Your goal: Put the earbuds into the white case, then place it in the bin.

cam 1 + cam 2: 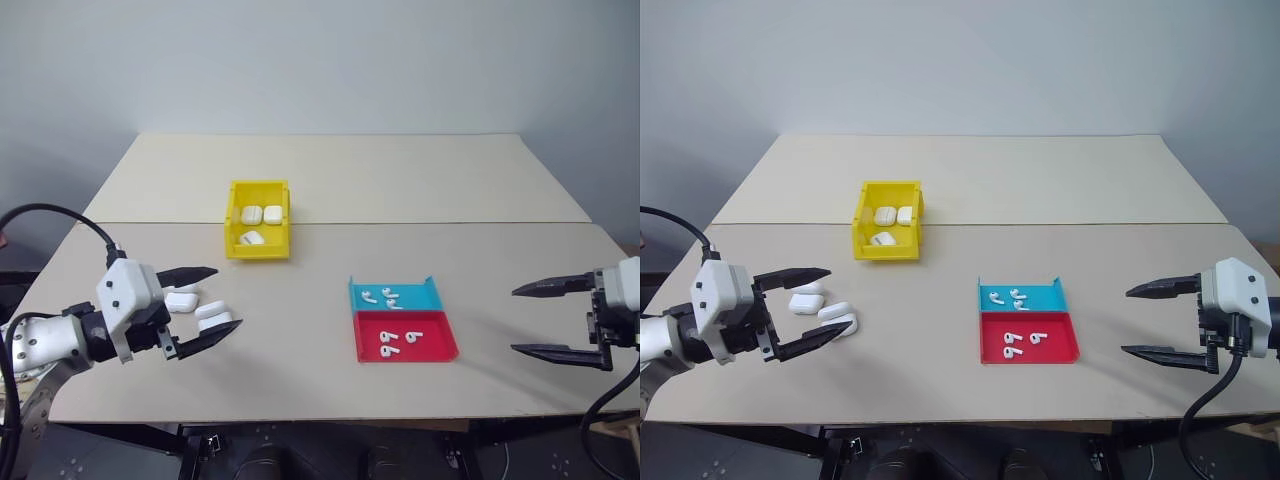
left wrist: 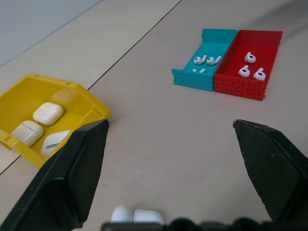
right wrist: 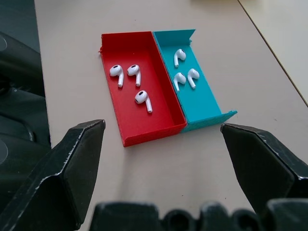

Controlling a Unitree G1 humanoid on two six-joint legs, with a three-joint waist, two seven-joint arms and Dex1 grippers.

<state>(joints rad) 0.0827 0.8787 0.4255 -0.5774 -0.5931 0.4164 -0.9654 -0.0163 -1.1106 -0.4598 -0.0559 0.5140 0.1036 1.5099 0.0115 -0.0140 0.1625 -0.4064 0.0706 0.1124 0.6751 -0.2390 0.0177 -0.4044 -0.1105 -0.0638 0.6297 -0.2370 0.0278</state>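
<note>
Two white cases (image 1: 181, 299) (image 1: 216, 312) lie open on the table at the left. My left gripper (image 1: 226, 297) is open and hovers over them, holding nothing. One of them, the white case (image 2: 137, 215), lies close under its fingers. The yellow bin (image 1: 257, 253) stands behind them with three white cases (image 1: 250, 214) inside. Three earbuds (image 1: 390, 294) lie in a cyan tray (image 1: 436, 290), and three earbuds (image 3: 129, 72) lie in the red tray (image 3: 144, 122) beside it. At the far right my right gripper (image 1: 514, 320) is open and empty, pointing at the trays.
The two shallow trays sit side by side at the centre right, near the table's front edge. A seam runs across the table under the bin. Bare tabletop lies between the trays and each gripper.
</note>
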